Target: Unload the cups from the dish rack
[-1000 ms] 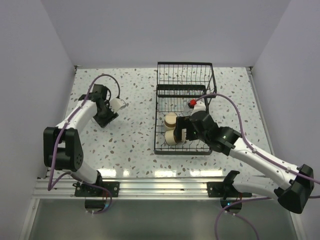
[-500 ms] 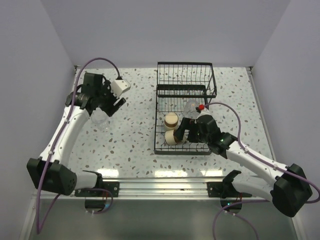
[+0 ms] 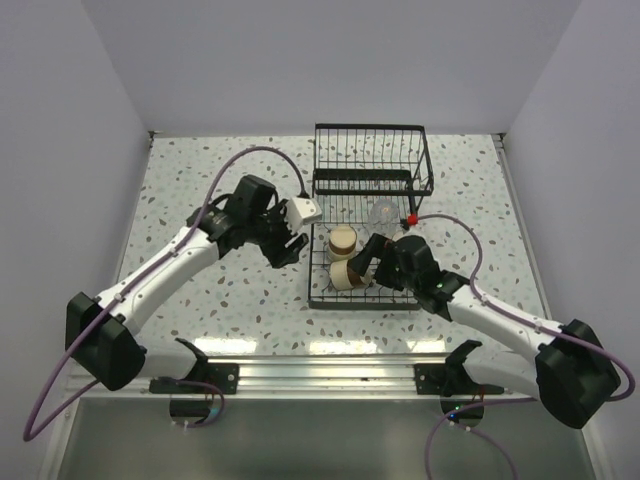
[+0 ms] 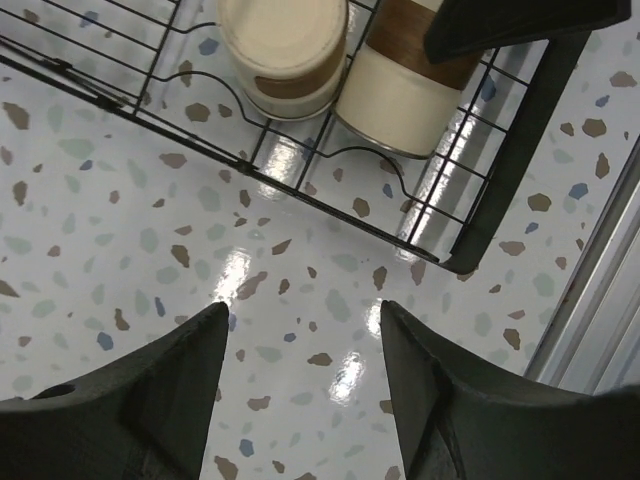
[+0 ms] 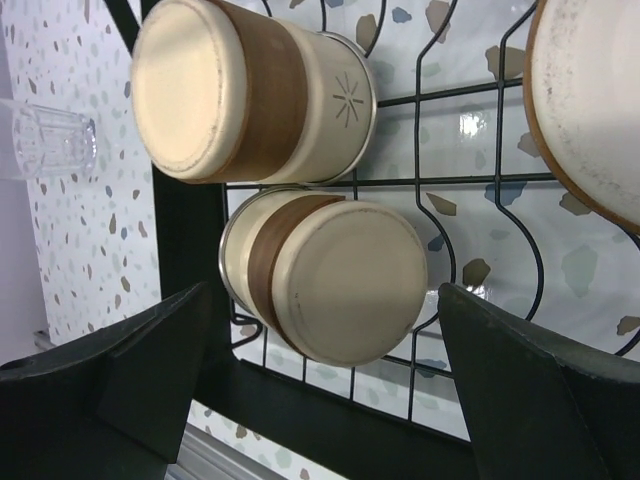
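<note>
One cup inverted in dish rack (image 3: 365,180), another on its side.

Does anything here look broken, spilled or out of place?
Nothing stands out. The cream, brown-banded cups rest in the black wire dish rack, one on its side. No spill or breakage shows.
</note>
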`<state>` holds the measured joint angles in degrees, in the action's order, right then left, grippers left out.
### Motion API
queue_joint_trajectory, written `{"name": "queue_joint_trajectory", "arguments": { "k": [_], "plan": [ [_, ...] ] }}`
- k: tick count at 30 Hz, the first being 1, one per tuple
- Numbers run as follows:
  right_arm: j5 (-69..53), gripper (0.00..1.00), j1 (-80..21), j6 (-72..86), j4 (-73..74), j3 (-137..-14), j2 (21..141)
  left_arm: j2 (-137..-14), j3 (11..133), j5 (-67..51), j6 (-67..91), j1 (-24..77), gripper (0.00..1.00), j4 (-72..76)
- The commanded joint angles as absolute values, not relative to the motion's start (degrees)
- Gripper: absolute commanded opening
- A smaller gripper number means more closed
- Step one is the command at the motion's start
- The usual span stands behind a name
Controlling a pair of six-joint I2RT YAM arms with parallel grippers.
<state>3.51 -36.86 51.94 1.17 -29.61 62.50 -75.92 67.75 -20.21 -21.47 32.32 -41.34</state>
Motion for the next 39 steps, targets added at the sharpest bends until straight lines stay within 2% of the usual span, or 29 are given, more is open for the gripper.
{"name": "queue_joint_trajectory", "arguments": {
  "k": [1,9,15,22,29,31,35,39],
  "plan": [
    [4.3,0.98,-36.7,56.4,-3.9,-28.4,64.2,-76.1,66.1,-21.0,-18.2,35.4,0.66,-36.4],
    [5.6,0.98,-36.7,59.2,-5.1,-27.2,66.6,-81.3,62.6,-22.8,-19.2,37.5,0.61,-33.4],
    [3.7,0.98,-36.7,59.2,-11.7,-26.3,70.0,-84.5,62.0,-24.3,-19.8,37.6,0.59,-32.1],
    [4.0,0.98,-36.7,58.4,-15.0,-26.2,70.2,-84.7,60.1,-25.1,-20.4,37.6,0.58,-30.1],
    [2.6,0.86,-36.7,58.0,-15.3,-26.3,69.7,-84.3,60.6,-25.2,-20.7,37.6,0.57,-30.5],
    [2.0,0.86,-36.7,58.5,-15.3,-25.9,69.5,-83.9,60.7,-25.3,-20.8,37.6,0.57,-30.7],
    [0.3,0.95,-36.7,58.2,-14.1,-26.5,70.6,-83.6,60.6,-25.8,-21.0,37.7,0.57,-30.7],
    [-0.8,0.94,-36.7,58.1,-13.8,-26.5,71.3,-84.0,60.3,-25.3,-21.0,37.6,0.56,-30.7]
  ]
}}
